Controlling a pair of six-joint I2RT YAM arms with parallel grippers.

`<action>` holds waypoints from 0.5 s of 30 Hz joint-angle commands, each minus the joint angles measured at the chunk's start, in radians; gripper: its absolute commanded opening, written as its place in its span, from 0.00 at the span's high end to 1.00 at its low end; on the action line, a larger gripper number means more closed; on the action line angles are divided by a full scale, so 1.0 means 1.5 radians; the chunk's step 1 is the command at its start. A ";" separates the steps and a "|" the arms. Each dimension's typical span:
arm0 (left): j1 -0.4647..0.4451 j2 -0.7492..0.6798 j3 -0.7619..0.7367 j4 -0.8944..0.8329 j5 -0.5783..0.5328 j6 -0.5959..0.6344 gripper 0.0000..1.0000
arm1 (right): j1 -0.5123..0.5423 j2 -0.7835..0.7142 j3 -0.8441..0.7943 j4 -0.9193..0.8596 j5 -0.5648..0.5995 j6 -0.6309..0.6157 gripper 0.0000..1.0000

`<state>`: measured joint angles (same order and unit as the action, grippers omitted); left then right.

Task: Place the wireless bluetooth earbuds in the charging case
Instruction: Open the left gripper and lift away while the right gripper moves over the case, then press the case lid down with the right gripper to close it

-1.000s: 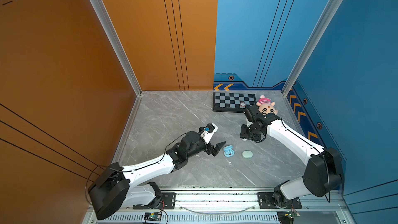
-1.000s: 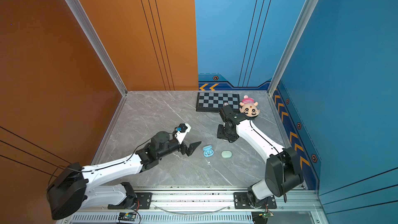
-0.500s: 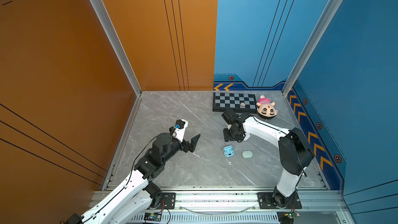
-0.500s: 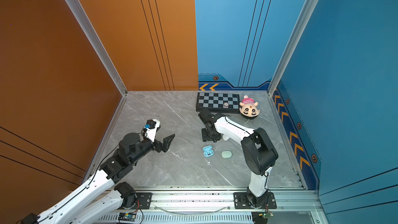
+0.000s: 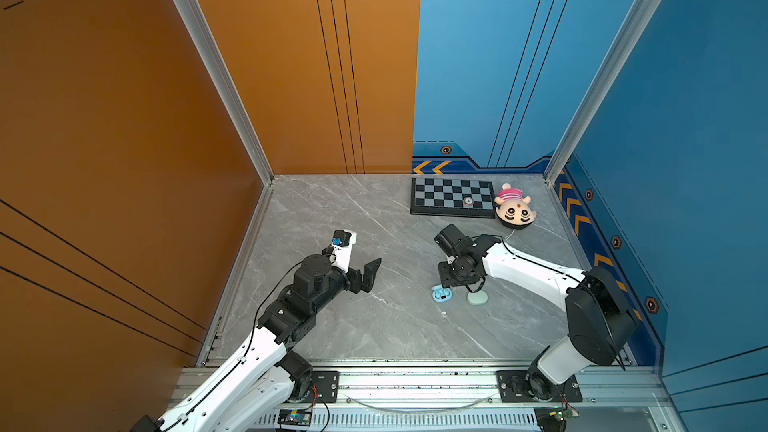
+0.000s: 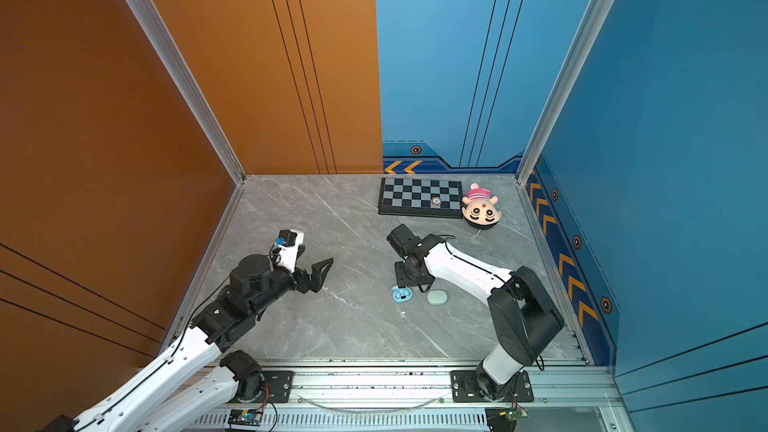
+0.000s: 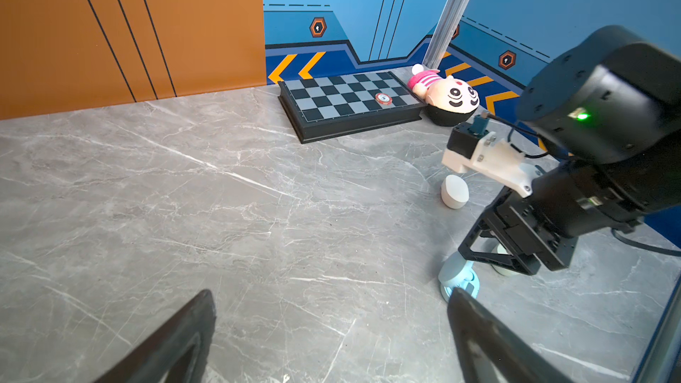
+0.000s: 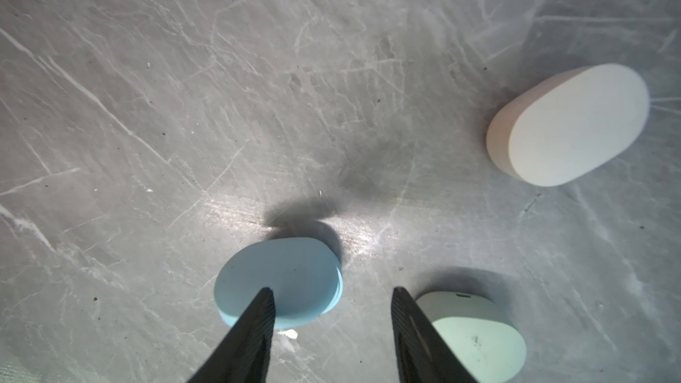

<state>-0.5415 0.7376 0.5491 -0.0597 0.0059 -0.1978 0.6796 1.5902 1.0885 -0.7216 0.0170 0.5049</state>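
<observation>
A pale blue charging case (image 5: 441, 295) (image 6: 401, 295) stands on the grey floor with its lid up; the right wrist view shows the lid's back (image 8: 283, 278). A mint case (image 5: 477, 297) (image 8: 475, 333) lies shut beside it. A white case (image 8: 567, 125) (image 7: 455, 191) lies farther off. My right gripper (image 8: 331, 296) (image 5: 451, 281) hangs open just above the floor between the blue and mint cases, with part of the blue case showing between its fingers. My left gripper (image 5: 365, 273) (image 7: 331, 311) is wide open and empty, well left of the cases. The earbuds do not show clearly in any view.
A black chessboard (image 5: 452, 198) with a red disc on it lies at the back wall, with a plush toy head (image 5: 514, 211) beside it. A tiny white speck (image 5: 444, 312) lies in front of the blue case. Walls close in the floor on three sides.
My left arm drew back to the left, away from the blue case. My right gripper moved left and toward the front, down over the blue and mint cases.
</observation>
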 commanded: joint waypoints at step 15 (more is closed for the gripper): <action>0.060 0.035 0.018 0.017 -0.016 -0.082 0.02 | -0.015 0.001 0.028 0.080 -0.032 0.009 0.46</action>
<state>-0.4625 0.7887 0.5499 -0.0525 -0.0078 -0.3050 0.6617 1.5654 1.0878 -0.6357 -0.0235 0.5014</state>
